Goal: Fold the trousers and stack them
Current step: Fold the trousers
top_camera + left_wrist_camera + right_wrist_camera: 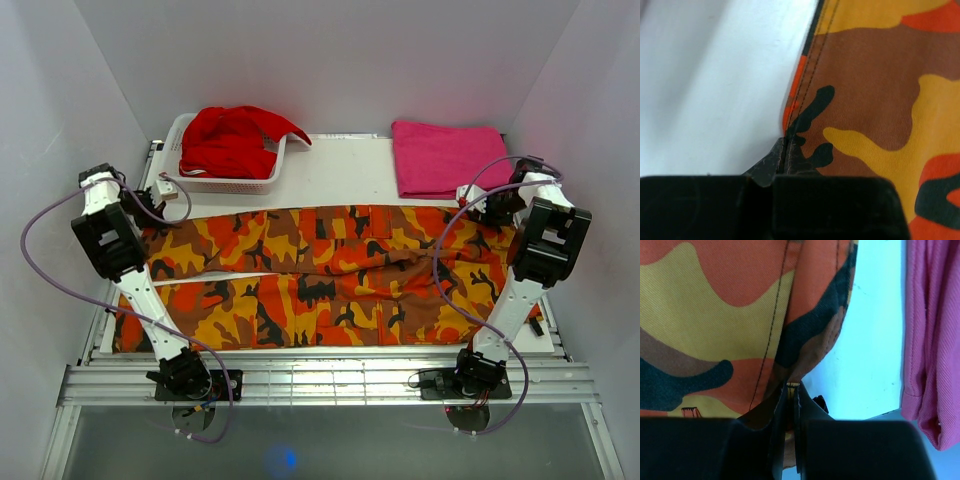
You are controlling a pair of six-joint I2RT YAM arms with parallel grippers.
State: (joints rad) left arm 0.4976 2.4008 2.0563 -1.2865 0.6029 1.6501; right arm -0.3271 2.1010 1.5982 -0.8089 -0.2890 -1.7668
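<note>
The camouflage trousers (320,275) lie spread flat across the table, legs to the left, waist to the right. My left gripper (152,200) is at the far left corner of the upper leg and is shut on its hem edge (790,125). My right gripper (478,210) is at the far right corner of the waist and is shut on the fabric edge (805,355). Both jaw pairs stand together with cloth pinched between them.
A white basket (262,180) holding a plain red garment (232,140) stands at the back left. A folded pink cloth (440,155) lies at the back right, and its edge shows in the right wrist view (932,340). White walls close in both sides.
</note>
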